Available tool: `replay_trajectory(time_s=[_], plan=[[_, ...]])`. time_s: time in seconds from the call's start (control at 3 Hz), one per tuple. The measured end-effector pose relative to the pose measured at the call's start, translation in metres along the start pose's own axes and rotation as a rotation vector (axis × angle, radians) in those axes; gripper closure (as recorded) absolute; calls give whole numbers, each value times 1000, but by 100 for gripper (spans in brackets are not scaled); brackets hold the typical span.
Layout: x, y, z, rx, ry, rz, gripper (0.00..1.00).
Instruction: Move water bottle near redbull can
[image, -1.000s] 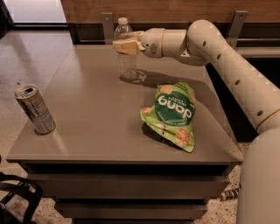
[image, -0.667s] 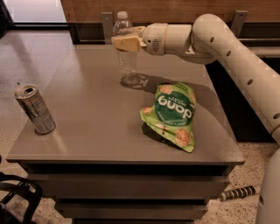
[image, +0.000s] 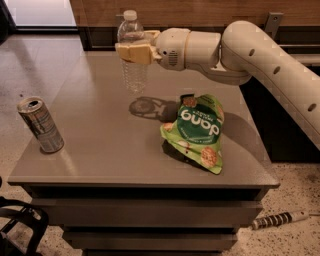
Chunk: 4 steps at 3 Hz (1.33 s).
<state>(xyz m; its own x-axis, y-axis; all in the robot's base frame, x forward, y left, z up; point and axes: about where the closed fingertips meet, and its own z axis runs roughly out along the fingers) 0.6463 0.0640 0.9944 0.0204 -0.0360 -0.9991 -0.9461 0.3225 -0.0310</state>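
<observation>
The water bottle (image: 132, 75) is clear and ribbed with a white cap. It hangs upright above the back middle of the grey table (image: 100, 145), lifted off the top, with its shadow below it. My gripper (image: 133, 52) reaches in from the right and is shut on the bottle's upper body. The redbull can (image: 41, 125) is a slim silver can with a pull-tab top. It stands upright at the table's front left corner, well to the left of and nearer than the bottle.
A green snack bag (image: 197, 131) lies on the table right of centre, below my arm. A dark wall ledge runs behind the table. A striped stick-like object (image: 280, 219) lies on the floor at the lower right.
My gripper has lifted the water bottle off the table and carried it a little to the left. The can and the bag have not moved.
</observation>
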Motion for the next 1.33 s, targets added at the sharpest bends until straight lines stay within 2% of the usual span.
replay_trajectory(time_s=[0.33, 1.0, 1.33], plan=[[-1, 40, 10, 3, -21, 1, 100], [14, 113, 34, 30, 29, 6, 100], [24, 141, 41, 40, 51, -9, 100]])
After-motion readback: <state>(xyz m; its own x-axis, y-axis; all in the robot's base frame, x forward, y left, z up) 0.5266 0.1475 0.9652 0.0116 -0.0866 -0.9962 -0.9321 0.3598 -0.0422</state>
